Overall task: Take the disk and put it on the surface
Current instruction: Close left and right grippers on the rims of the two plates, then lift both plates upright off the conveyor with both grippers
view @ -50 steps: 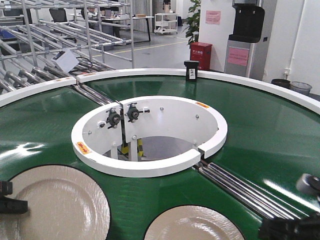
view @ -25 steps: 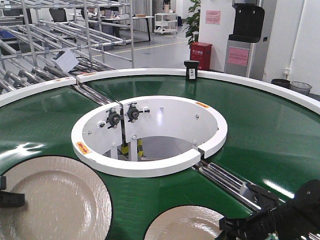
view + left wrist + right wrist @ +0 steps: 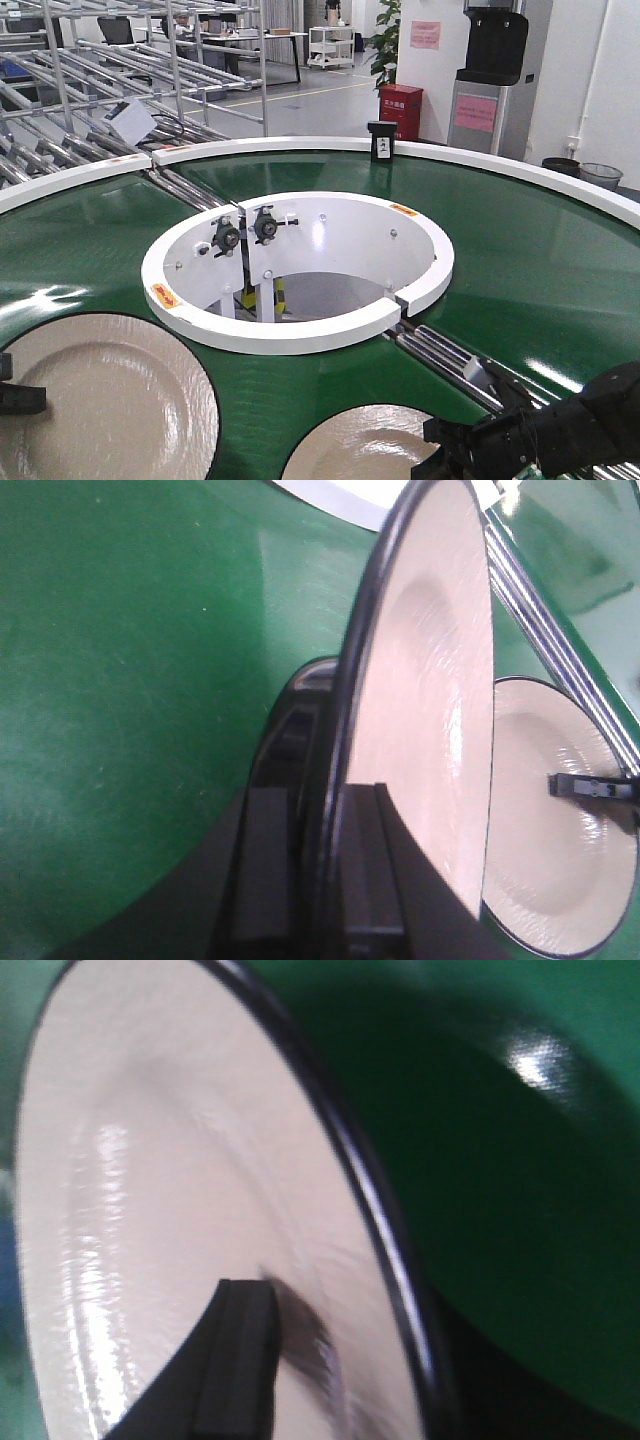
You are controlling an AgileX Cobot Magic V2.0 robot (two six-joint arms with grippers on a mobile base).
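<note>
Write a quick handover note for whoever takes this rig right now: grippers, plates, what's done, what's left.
Left gripper: jaws straddle the rim of the left plate; clamped.
Right gripper: one finger over the right plate; open or shut unclear.
The right plate lies flat on the green conveyor belt; the left one is held up above it.
Done: both arms at a plate. Left: grip and lift the right plate, set both on the surface, not in view.

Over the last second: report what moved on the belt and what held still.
The right gripper swung in from the right edge, leftward over the rim of the right plate; whether it has gripped is unclear. The left gripper is clamped on the left plate, which barely shifted. The green belt and white ring are unchanged.
</note>
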